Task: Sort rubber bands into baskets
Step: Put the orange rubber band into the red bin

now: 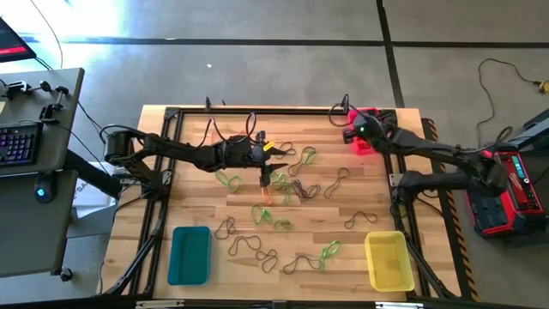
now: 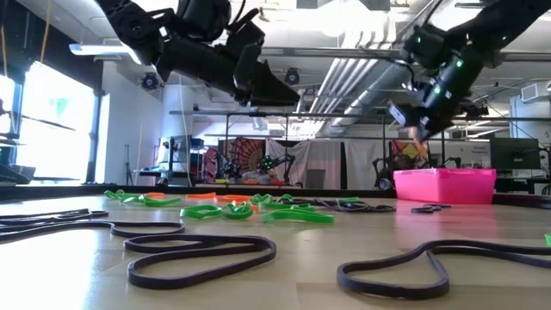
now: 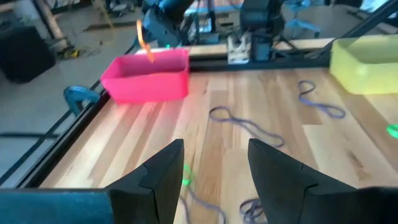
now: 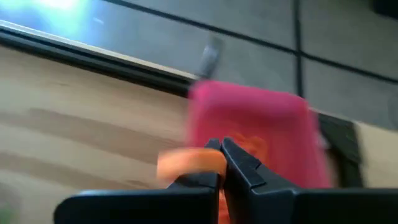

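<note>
While the floppy orange rubber band [image 4: 186, 163] is hanging near the pink-red plastic basket [image 4: 261, 124]:
R gripper [image 4: 222, 155]: pinching it, prob for dropping in
L gripper [image 3: 214, 165]: fingers spread, hovering w/ nothing over the pile

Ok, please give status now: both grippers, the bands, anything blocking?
Right gripper shut on orange rubber band, at pink basket. Left gripper open, empty, above the loose rubber bands mid-table. Nothing blocking.
</note>
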Controlling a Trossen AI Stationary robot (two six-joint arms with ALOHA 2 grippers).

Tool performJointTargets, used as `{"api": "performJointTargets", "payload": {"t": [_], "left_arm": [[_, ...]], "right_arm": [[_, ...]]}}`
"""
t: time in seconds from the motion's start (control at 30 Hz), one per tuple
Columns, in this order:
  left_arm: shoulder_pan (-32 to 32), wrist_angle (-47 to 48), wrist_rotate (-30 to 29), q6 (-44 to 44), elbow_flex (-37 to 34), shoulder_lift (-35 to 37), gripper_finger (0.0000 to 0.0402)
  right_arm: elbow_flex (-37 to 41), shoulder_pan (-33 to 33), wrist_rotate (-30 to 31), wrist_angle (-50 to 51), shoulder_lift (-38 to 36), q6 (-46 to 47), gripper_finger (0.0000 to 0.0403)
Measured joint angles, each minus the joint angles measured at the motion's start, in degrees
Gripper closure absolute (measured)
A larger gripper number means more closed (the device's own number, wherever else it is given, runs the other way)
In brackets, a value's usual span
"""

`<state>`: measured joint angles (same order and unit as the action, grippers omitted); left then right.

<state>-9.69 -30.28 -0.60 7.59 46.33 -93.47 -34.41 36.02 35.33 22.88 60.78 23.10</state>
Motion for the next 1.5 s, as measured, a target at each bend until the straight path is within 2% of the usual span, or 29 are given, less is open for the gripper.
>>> {"api": "performJointTargets", "payload": {"t": [0.17, 0.3, 0.43, 0.57, 0.83, 0.93, 1.1, 1.17, 1.3, 1.5], "left_arm": [[-1.27, 3.43, -1.46, -2.53, 0.00, 0.00, 0.0229], [-1.89, 7.04, -1.62, -3.69, 0.00, 0.00, 0.0229], [-2.34, 11.33, -2.03, -4.52, 0.00, 0.00, 0.0229], [-2.37, 16.12, -5.49, -4.51, 0.00, 0.00, 0.0229], [-2.35, 26.13, -10.26, -2.65, 0.00, 0.00, 0.0229], [-2.86, 31.34, -12.20, -3.32, 0.00, 0.00, 0.0229], [-5.48, 36.31, -11.76, -6.08, 0.02, 0.00, 0.0229], [-6.40, 36.06, -10.46, -4.62, 0.02, 0.00, 0.0229], [-8.27, 34.31, -4.28, -3.44, 0.02, 0.00, 0.0229], [-9.19, 32.81, -2.63, -2.53, 0.13, -1.53, 0.0229]], "right_arm": [[0.00, 8.25, -2.16, 1.87, 4.02, -0.03, 0.0403], [0.00, 12.21, -5.04, 1.74, 9.55, -1.31, 0.0403], [0.00, 11.09, -3.94, 1.22, 12.83, -1.65, 0.0402], [0.00, 11.26, -3.97, 1.28, 13.83, -3.33, 0.0385], [0.00, 11.22, -3.89, 1.30, 13.72, -6.57, 0.0278], [0.00, 10.71, -3.89, 1.75, 13.72, -6.65, 0.0252], [0.00, 7.85, -3.87, 1.84, 13.72, -7.11, 0.0242], [0.00, 6.59, -3.87, 1.40, 13.72, -7.11, 0.0242], [0.00, 4.08, -3.87, 0.49, 13.72, -7.00, 0.0242], [0.00, 0.81, -3.84, -2.16, 13.67, -6.89, 0.0242]]}}
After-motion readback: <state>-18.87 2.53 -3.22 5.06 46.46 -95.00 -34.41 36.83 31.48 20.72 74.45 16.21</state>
